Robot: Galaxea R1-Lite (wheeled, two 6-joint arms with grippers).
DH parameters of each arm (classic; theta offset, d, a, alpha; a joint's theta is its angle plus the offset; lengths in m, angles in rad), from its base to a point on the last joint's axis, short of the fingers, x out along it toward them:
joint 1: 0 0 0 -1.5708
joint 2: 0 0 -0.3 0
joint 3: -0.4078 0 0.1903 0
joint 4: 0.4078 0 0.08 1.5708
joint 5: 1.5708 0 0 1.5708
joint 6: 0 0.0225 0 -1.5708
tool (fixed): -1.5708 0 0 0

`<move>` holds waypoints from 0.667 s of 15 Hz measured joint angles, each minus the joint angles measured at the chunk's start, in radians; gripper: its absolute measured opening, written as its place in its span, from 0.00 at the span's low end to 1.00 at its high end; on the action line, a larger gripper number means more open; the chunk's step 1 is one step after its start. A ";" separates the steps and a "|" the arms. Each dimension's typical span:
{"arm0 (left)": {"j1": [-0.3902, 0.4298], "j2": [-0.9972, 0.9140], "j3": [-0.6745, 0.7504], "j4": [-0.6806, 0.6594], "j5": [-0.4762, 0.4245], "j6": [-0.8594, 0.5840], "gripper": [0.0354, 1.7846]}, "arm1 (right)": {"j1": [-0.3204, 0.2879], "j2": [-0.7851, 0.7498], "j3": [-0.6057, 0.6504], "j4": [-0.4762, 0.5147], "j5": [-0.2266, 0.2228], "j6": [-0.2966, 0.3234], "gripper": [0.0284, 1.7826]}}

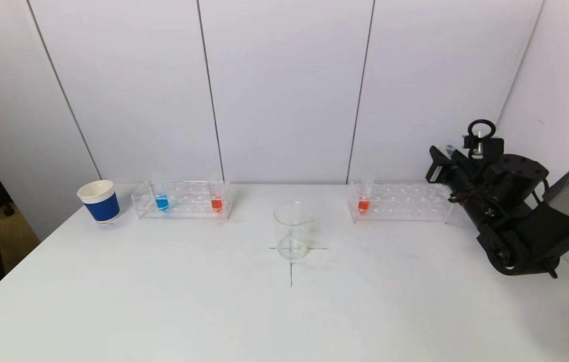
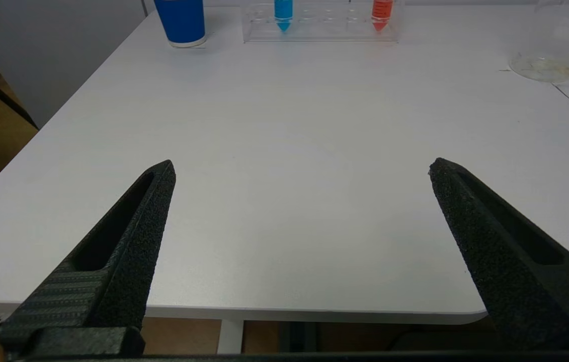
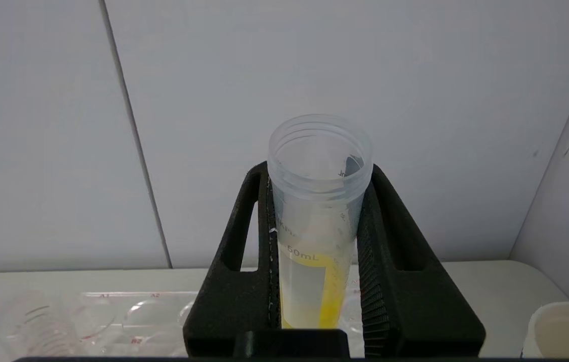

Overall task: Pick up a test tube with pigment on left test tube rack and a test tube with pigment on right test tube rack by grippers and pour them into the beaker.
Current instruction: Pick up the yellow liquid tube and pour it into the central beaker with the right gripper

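The left rack [image 1: 183,203] holds a blue-pigment tube [image 1: 162,201] and a red-pigment tube [image 1: 216,202]. The right rack [image 1: 405,203] holds a red-pigment tube [image 1: 363,203]. The glass beaker [image 1: 292,231] stands mid-table on a cross mark. My right gripper [image 3: 319,173] is shut on a tube of yellow pigment [image 3: 314,241], upright, lifted over the right rack's right end [image 3: 128,322]; in the head view the right gripper [image 1: 440,168] shows there. My left gripper [image 2: 302,168] is open and empty over the table's near left edge, outside the head view.
A blue paper cup [image 1: 99,201] stands left of the left rack. A white cup [image 3: 563,329] shows at the far right in the right wrist view. The wall runs close behind both racks. The table's front edge lies just under the left gripper.
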 joint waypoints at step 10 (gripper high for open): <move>0.000 0.000 0.000 0.000 0.000 0.000 0.99 | 0.070 -0.166 -0.120 0.270 0.012 -0.042 0.27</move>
